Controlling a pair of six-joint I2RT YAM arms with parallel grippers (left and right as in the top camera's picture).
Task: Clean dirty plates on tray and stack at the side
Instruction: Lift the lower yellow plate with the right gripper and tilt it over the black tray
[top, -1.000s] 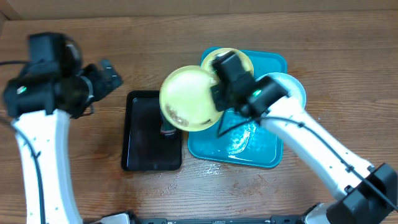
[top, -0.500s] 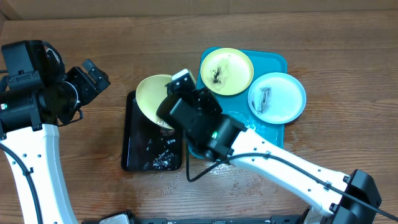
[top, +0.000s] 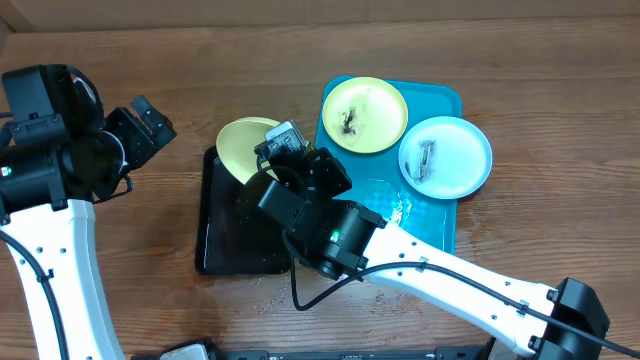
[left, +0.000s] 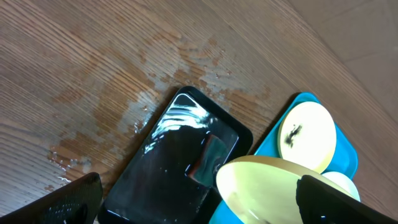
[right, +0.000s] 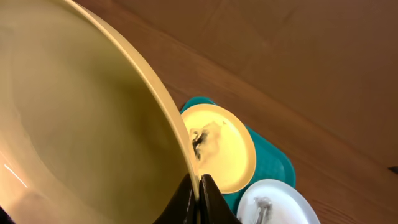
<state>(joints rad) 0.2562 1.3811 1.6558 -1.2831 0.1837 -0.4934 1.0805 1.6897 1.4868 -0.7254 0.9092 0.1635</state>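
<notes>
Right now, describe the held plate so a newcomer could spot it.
Find the black tray left of the turquoise tray. Over it tilts a pale yellow plate, rim pinched in the right jaws. The other plates lie flat, smeared.

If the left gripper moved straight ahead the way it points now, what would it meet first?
Probably the black tray, which lies ahead between the open left gripper's fingers. The held yellow plate hangs just beside that line. Depth is unclear, so bare table might come first.
</notes>
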